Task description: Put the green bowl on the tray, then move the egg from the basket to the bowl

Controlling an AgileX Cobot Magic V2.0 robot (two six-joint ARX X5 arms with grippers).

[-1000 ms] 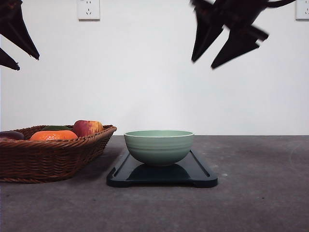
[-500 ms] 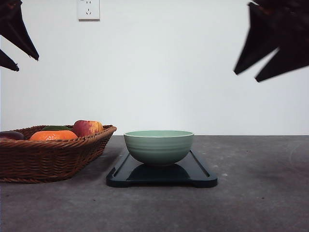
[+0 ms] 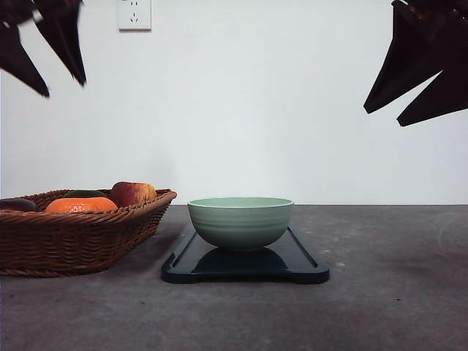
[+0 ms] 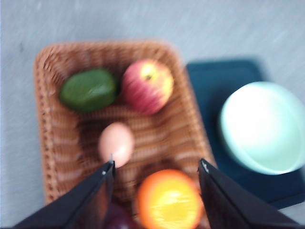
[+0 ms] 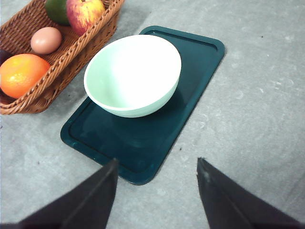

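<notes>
Green bowl point(image 3: 240, 221) sits upright and empty on the black tray point(image 3: 301, 266), near its middle. Egg point(image 4: 116, 143) lies in the wicker basket point(image 3: 80, 238), left of the tray, among an apple point(image 4: 147, 86), an orange point(image 4: 167, 200) and a green fruit point(image 4: 88, 89). Left gripper point(image 4: 156, 167) hangs high above the basket, jaws spread, holding nothing. Right gripper point(image 5: 157, 164) hangs high to the right of the tray, jaws spread and empty.
</notes>
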